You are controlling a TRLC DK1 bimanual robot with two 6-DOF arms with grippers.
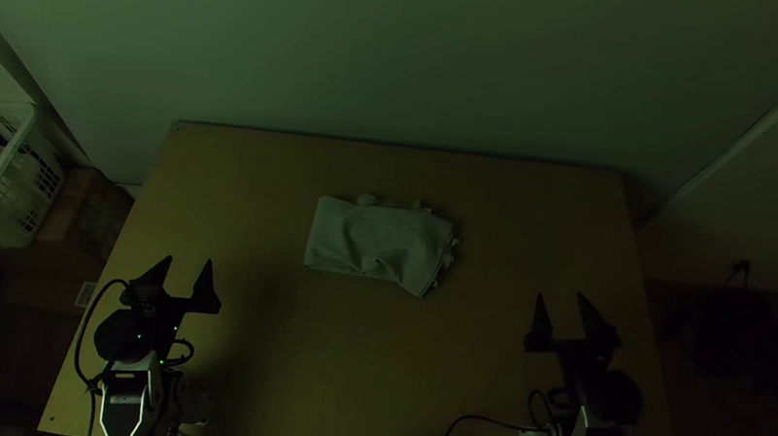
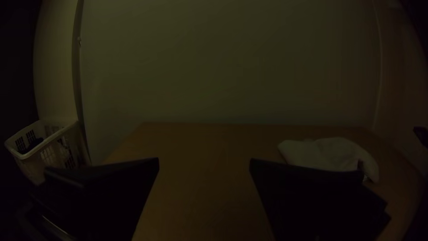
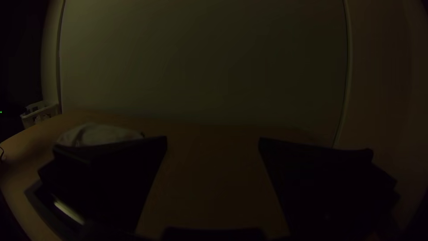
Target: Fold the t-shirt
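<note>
Top view: left pincer [image 1: 189,260], right pincer [image 1: 560,295] gape wide.

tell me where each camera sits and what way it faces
Top view: high over the near edge of the table, looking steeply down; both arms show, left hand and right hand open.
Left wrist view: on the left wrist, facing across the table towards the wall; its two black fingers show.
Right wrist view: likewise on the right wrist, its own fingers showing.
Shared: both wrist views include the t-shirt and white basket.
</note>
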